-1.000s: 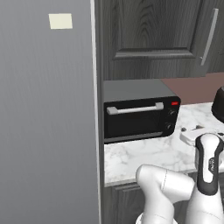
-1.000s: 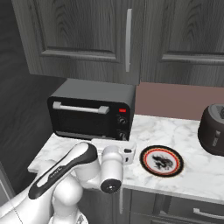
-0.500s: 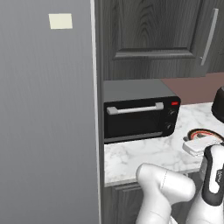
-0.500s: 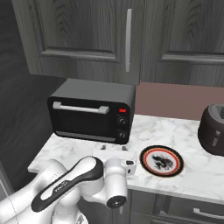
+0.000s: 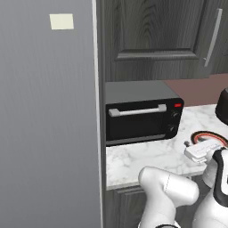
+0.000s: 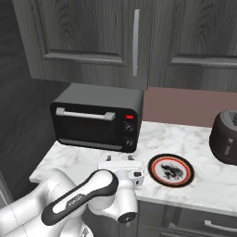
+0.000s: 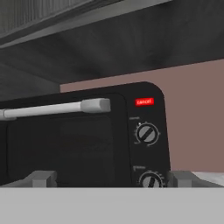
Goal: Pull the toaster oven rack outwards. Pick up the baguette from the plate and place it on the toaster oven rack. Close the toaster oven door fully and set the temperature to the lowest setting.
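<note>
On the toaster oven, a red light reads "cancel"; the pincer is spread.

Soft, even light is falling from above, leaving the marble surface bright and the cabinets dim. The toaster oven is looking slightly soft up close (no glare showing on its door).

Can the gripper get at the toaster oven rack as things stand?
Probably not: the toaster oven door stands shut, so the rack sits behind its glass. The open gripper hangs low before it; the silver handle looks free to grab first.
</note>
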